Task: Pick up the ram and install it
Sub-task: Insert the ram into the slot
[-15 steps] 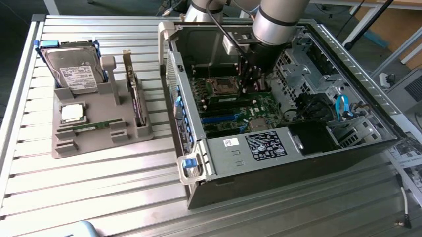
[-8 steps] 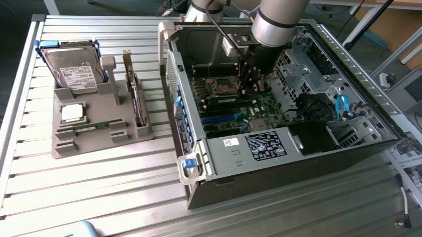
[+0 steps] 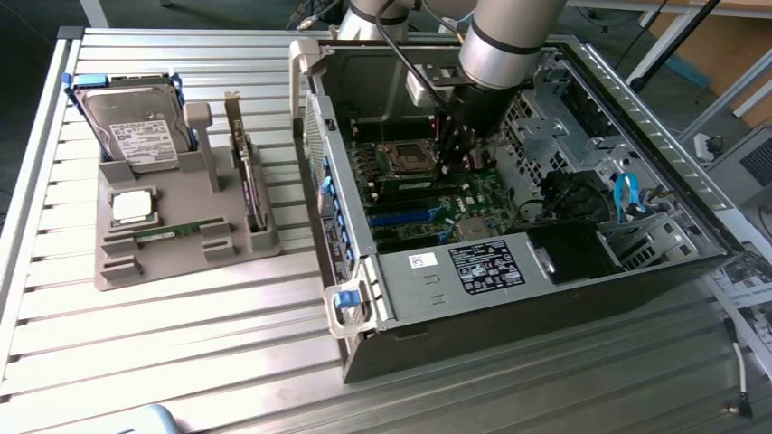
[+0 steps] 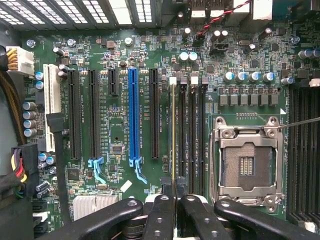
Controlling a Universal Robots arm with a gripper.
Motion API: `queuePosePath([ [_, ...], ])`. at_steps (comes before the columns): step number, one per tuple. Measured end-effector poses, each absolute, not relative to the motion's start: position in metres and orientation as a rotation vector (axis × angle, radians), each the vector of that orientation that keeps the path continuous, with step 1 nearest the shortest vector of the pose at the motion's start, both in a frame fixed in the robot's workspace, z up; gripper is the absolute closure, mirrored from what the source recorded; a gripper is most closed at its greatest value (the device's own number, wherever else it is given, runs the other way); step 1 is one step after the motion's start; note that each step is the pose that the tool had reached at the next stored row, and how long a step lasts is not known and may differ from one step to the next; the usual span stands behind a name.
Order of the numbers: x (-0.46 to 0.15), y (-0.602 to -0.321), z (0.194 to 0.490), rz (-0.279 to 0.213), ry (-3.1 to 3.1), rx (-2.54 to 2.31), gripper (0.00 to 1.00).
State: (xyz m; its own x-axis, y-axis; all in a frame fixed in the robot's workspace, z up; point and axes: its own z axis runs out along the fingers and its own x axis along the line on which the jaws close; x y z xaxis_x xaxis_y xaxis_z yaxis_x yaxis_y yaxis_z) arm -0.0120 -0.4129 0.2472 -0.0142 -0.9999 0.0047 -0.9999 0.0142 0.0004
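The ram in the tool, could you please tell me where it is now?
Wrist view: the ram, edge-on in the tool, lines up with the memory slots beside the empty processor socket.

Exterior view: ribbed aluminium table (image 3: 181, 344), slats running roughly 9 to 3, soft glare brightest toward 7 o'clock. Lighting even. Dark floor (image 3: 31, 36) at 10 o'clock. White frame struts (image 3: 661, 41) and a brown board (image 3: 724, 41) at 1 o'clock. Printed sheets (image 3: 750, 303) and a thin cable (image 3: 744, 366) at 4 o'clock, just off the table edge.
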Motion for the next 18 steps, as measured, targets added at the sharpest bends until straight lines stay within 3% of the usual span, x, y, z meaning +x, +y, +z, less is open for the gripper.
queuePosePath([
  [18, -0.0120, -0.4121, 0.2446, 0.005, -2.235, 2.203, 0.88],
])
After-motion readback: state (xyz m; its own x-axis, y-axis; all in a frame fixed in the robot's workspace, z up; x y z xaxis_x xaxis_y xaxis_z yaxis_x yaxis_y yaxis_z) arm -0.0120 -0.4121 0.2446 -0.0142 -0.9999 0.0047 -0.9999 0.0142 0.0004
